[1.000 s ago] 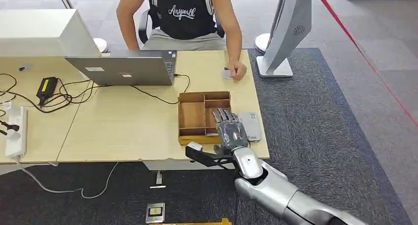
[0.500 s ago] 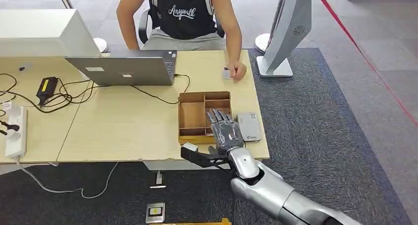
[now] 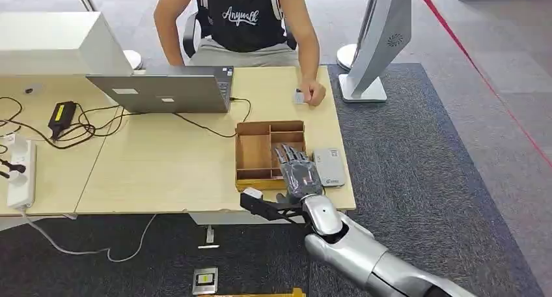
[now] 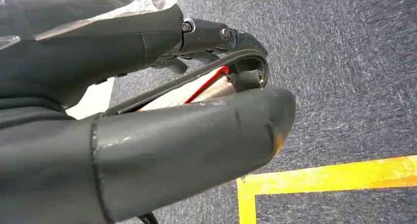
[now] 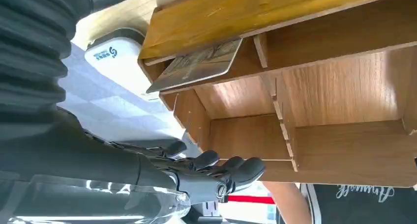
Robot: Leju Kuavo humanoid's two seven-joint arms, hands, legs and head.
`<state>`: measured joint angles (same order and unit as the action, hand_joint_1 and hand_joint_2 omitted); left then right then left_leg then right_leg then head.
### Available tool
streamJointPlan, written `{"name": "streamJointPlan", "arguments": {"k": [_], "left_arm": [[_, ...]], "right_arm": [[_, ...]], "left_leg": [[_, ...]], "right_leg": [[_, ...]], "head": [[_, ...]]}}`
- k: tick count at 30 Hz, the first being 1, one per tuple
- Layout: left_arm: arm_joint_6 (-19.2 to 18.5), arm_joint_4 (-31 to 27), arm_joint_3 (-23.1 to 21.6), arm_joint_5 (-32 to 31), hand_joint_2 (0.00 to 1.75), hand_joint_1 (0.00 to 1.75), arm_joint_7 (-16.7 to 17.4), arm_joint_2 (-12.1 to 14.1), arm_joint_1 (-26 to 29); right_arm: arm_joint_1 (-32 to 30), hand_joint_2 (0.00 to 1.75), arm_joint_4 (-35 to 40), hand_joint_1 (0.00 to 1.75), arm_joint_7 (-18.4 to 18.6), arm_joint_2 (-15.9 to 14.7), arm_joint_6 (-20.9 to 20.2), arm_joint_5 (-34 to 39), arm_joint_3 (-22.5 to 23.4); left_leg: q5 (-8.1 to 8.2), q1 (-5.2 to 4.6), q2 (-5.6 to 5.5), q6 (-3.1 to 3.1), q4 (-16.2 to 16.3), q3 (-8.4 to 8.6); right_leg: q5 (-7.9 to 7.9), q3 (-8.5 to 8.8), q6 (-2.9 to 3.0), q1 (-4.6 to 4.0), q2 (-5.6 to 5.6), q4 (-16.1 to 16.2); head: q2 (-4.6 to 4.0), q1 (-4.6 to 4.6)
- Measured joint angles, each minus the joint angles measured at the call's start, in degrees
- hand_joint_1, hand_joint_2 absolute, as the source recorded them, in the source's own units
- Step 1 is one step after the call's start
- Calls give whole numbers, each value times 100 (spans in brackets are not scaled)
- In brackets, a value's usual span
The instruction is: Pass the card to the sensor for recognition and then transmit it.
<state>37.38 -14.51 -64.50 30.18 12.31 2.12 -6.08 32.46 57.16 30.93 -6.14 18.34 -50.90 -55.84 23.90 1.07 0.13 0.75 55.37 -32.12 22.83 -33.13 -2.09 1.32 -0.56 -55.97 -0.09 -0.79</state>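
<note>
Over wooden tray [image 3: 252, 151] w/ card [image 5: 196, 64]: right hand [image 3: 299, 173], fingers apart

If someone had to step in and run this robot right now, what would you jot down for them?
Right hand: over the near right part of the wooden tray, fingers spread, holding nothing.
Left hand: hanging over the carpet, fingers curled; nothing visibly held.
Card: leaning in a tray compartment, seen from the right wrist.
Sensor: white box on the table, just right of the tray.
A person sits across the table, hand resting on it.
Done: nothing yet. Left: pick the card, show it to the sensor, pass it on.
</note>
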Motion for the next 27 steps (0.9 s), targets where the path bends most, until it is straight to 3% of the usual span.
{"name": "streamJointPlan", "arguments": {"k": [15,16,17,18,19,24,27], "left_arm": [[0,0,0,-13,0,0,-17,-35,-1],[0,0,-2,-13,0,0,-20,-35,-1],[0,0,-2,-13,0,0,-26,-35,-1],[0,0,-2,-13,0,0,-33,-35,0],[0,0,-2,-13,0,0,-35,-37,-1],[2,0,-2,-11,0,0,-52,-41,-2],[2,0,-2,-7,0,0,-52,-42,-2]], "right_arm": [[2,175,-181,5,2,2,72,50,118],[1,175,-195,31,2,2,81,50,131],[1,175,-199,44,2,0,85,50,140],[1,175,-201,134,2,-2,85,50,144],[0,175,-210,159,0,-2,87,48,149],[-8,175,-216,173,-28,-2,96,63,192],[-9,175,-218,169,-52,0,92,72,197]], "left_leg": [[0,0,0,0,0,1],[0,0,0,0,0,1],[0,0,0,0,0,1],[0,0,0,0,0,1],[0,0,0,0,0,1],[0,0,0,0,0,1],[0,0,0,0,0,1]], "right_leg": [[0,0,0,0,0,0],[0,0,0,0,0,0],[0,0,0,0,0,0],[0,0,0,0,0,0],[0,0,0,0,0,0],[0,0,0,0,0,0],[0,0,0,0,0,0]], "head": [[2,0],[0,-2],[0,0],[0,-2],[0,0],[0,0],[2,0]]}}
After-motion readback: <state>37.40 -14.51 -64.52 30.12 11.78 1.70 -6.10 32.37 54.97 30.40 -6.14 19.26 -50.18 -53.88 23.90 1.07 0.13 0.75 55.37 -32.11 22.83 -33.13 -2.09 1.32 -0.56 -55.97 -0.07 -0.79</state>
